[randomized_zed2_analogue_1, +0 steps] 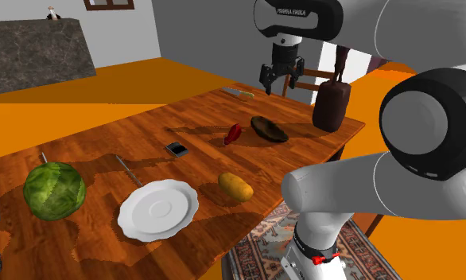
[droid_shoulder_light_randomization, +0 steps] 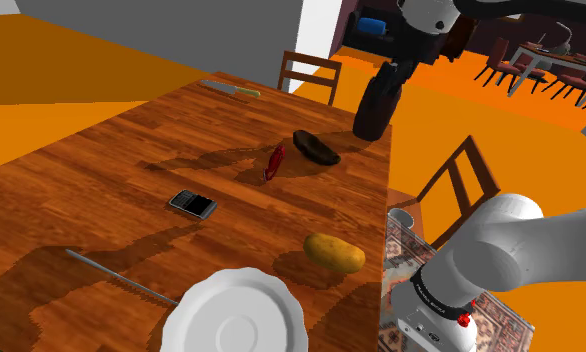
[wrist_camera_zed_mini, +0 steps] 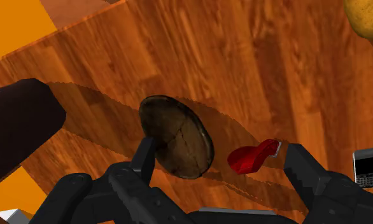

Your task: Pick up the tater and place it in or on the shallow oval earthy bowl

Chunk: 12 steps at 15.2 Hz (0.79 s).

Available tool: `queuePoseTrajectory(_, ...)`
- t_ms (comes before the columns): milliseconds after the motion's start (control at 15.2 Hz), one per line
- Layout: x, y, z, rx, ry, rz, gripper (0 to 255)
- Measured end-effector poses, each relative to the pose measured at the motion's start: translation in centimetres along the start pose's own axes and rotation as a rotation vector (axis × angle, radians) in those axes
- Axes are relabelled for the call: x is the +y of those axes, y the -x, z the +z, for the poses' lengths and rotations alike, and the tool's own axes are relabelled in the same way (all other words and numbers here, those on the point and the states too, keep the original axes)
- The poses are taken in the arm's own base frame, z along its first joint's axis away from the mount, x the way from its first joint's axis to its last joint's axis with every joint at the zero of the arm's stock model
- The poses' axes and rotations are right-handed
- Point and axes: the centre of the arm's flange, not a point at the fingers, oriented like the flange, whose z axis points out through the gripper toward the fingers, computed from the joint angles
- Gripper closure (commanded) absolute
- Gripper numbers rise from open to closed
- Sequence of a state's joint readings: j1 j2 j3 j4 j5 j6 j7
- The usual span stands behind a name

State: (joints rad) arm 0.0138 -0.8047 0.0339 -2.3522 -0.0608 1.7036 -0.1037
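Observation:
The tater, a yellow-brown potato (droid_shoulder_light_randomization: 334, 253) (randomized_zed2_analogue_1: 235, 186) (wrist_camera_zed_mini: 370, 16), lies on the wooden table near the edge facing the stand. The shallow dark brown oval bowl (droid_shoulder_light_randomization: 316, 148) (randomized_zed2_analogue_1: 269, 128) (wrist_camera_zed_mini: 175, 137) sits farther along the table, empty. My black gripper (randomized_zed2_analogue_1: 281, 82) (wrist_camera_zed_mini: 222, 162) hangs open and empty well above the table, roughly over the bowl and a small red object (wrist_camera_zed_mini: 252, 157). The potato lies far from the fingers.
A tall dark brown object (droid_shoulder_light_randomization: 379, 100) (randomized_zed2_analogue_1: 332, 105) stands at the table edge near the bowl. Also on the table (droid_shoulder_light_randomization: 101, 160): red object (droid_shoulder_light_randomization: 274, 163), phone (droid_shoulder_light_randomization: 192, 204), white plate (droid_shoulder_light_randomization: 239, 315), thin metal rod (droid_shoulder_light_randomization: 121, 277), knife (droid_shoulder_light_randomization: 231, 89), green cabbage (randomized_zed2_analogue_1: 54, 190). A chair (droid_shoulder_light_randomization: 309, 75) stands behind.

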Motion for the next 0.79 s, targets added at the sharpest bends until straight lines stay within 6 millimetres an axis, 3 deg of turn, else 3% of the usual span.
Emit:
queuePoseTrajectory(132, -0.5, 0.0, 0.4, -0.005, -0.004, -0.006, 0)
queuePoseTrajectory(792, -7.9, 0.4, 9.2, -0.099, -0.094, -0.125, 0)
